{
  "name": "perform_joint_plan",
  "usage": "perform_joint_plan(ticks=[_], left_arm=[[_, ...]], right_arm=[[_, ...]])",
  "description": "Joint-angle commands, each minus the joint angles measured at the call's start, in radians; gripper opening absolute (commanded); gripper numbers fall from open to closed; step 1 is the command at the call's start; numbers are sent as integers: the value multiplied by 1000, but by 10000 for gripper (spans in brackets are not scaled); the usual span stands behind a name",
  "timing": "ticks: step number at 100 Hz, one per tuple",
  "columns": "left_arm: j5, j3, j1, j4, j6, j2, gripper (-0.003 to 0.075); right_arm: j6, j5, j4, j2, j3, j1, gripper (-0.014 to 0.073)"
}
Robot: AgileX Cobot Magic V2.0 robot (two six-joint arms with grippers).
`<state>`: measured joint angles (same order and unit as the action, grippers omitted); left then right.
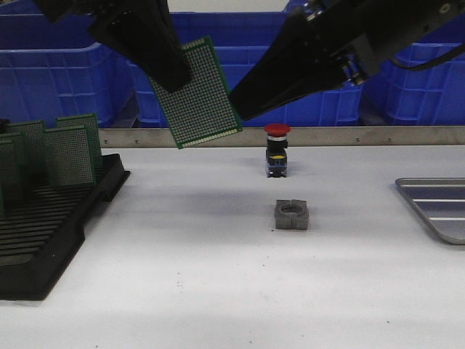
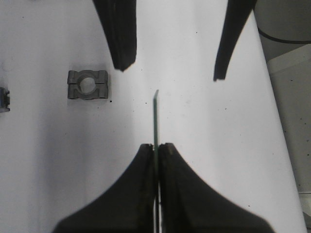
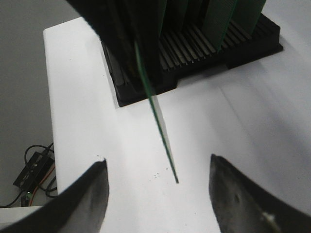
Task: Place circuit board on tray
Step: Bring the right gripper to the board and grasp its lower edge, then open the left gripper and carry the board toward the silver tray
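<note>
The left gripper (image 2: 156,151) is clamped on the upper corner of a green circuit board (image 1: 197,94), holding it in the air above and left of the red-topped push button (image 1: 277,150). The board's long axis tilts from upper left down to lower right, its dotted face toward the front camera.

The right gripper (image 3: 158,167) is spread wide, a finger (image 3: 87,194) on each side of the board's lower end without touching it.

Both wrist views show the board edge-on as a thin green line; only the front view shows its face.

The tray (image 1: 437,207) sits well right of the button, cut off by the frame edge. A grey metal clamp block (image 1: 292,215) lies just in front of the button. The black rack (image 1: 51,233) holding more boards stands far left of it.
</note>
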<state>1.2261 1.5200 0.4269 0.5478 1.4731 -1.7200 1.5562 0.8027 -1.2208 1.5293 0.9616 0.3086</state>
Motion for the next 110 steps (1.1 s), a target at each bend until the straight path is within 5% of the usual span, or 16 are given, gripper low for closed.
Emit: perform_joint_plan(ticks=[1, 18, 51, 65, 77, 94, 110], left_arm=[[48, 32, 8, 56, -8, 52, -18], [48, 32, 8, 56, -8, 52, -18], [48, 32, 8, 58, -8, 52, -18], [48, 32, 8, 87, -8, 52, -9], [48, 32, 8, 87, -8, 52, 125], [48, 32, 8, 87, -8, 52, 462], [48, 32, 8, 87, -8, 52, 503]], right_arm=[[13, 17, -54, 7, 61, 20, 475], [13, 17, -55, 64, 114, 47, 384], [13, 19, -58, 71, 129, 57, -53], [13, 20, -59, 71, 129, 57, -67], [13, 20, -59, 71, 129, 57, -67], [13, 19, -50, 68, 129, 56, -67], [-26, 26, 10, 39, 129, 17, -67]])
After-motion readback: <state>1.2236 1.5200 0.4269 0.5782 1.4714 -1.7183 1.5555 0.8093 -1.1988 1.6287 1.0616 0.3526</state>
